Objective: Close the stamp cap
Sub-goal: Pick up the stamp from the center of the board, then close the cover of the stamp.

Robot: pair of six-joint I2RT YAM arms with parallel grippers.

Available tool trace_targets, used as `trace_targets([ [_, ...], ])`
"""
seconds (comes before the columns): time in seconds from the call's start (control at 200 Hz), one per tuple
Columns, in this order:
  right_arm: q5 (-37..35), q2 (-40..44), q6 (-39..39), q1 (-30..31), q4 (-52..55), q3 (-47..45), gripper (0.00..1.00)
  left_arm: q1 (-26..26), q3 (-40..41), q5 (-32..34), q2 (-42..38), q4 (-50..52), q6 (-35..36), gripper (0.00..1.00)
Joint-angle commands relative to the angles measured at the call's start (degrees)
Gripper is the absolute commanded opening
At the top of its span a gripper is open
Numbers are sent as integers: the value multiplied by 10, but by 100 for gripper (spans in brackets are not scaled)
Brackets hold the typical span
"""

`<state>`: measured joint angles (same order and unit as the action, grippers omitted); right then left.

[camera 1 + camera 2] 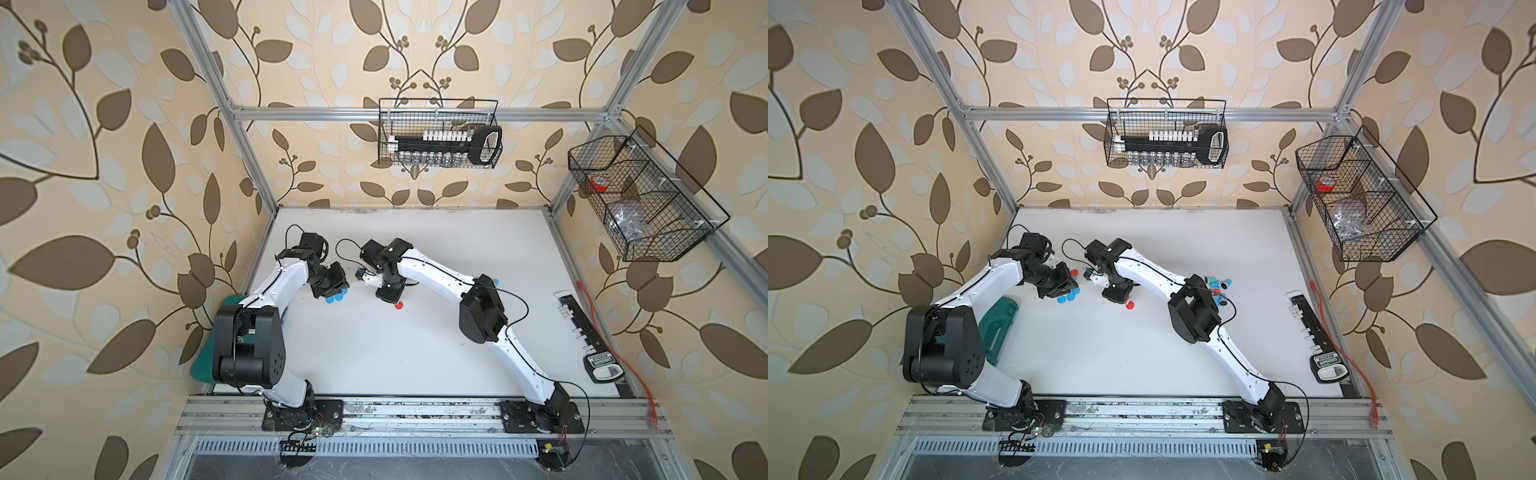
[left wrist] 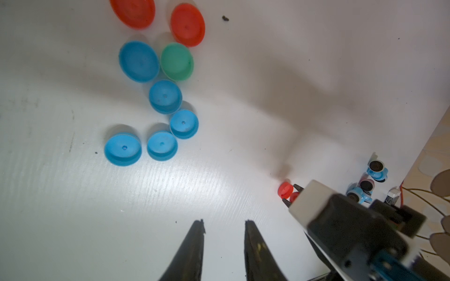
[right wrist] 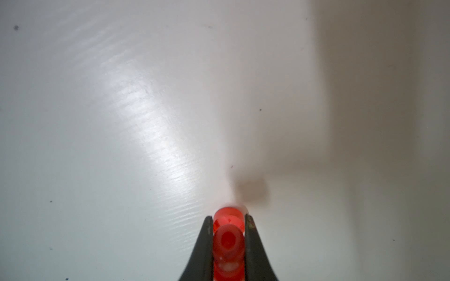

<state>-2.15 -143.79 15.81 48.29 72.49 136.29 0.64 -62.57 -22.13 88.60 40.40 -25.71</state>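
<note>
Nearest, a green object (image 1: 998, 320) at the table's left edge lies half hidden behind the left arm (image 1: 942, 345), too covered to name; the bent elbow of the right arm (image 1: 1196, 316) likewise covers part of a group of blue stamps (image 1: 1214, 284), which the left wrist view shows blurred and small.

Further in, the right arm stretches from its near-right base toward the far left, wrist bent down over the white table (image 1: 415, 353); the right gripper (image 3: 229, 217) is clamped tight on the red stamp (image 3: 229, 239) (a finger presses each side). A red cap (image 3: 230, 211) sits just past the fingertips; whether it touches the stamp I cannot tell. Both top views show that cap only as a red spot beside the gripper, the stamp itself hidden beneath.

To the left, the left gripper (image 2: 224, 222) hangs over the table, its jaws a narrow gap apart with nothing between; the frame edge cuts its fingers off. Beyond lie loose caps (image 2: 155, 97), blue, green and red; the top views show only a few of them.
</note>
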Motion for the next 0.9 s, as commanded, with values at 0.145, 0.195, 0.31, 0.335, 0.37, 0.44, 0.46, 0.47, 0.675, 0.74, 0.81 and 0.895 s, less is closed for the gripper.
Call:
trace_targets([
  [0.145, 54, 111, -84, -19, -92, -75, 0, -7, -1, -9, -11, 3, 2, 31],
  [0.195, 67, 159, -120, -26, -169, -156, 0, -7, -2, -9, -11, 4, 2, 31],
  [0.31, 41, 286, -178, -27, -392, -364, 0, -7, -1, -8, -11, 4, 1, 31],
  [0.335, 31, 306, -192, -27, -433, -399, 0, -7, -1, -7, -11, 4, 2, 31],
  [0.37, 22, 329, -210, -28, -485, -442, 0, -7, 0, -6, -11, 3, 1, 31],
  [0.44, 0, 356, -238, -28, -553, -503, 0, -7, 1, -6, -10, 1, -2, 31],
  [0.46, -1, 360, -246, -28, -570, -517, 0, -7, 2, -6, -9, 0, -2, 31],
  [0.47, -4, 363, -250, -28, -576, -524, 0, -7, 2, -6, -9, 0, -3, 31],
  [0.675, -67, 410, -238, 13, -849, -698, 0, -7, 11, -6, -10, -9, -11, 31],
  [0.74, -54, 402, -243, 14, -852, -704, 0, -7, 14, -6, -11, -10, -12, 31],
  [0.81, -49, 396, -244, 18, -867, -715, 0, -7, 17, -3, -12, -11, -11, 31],
  [0.895, -52, 405, -251, 18, -908, -747, 0, -7, 20, -1, -14, -11, -11, 31],
])
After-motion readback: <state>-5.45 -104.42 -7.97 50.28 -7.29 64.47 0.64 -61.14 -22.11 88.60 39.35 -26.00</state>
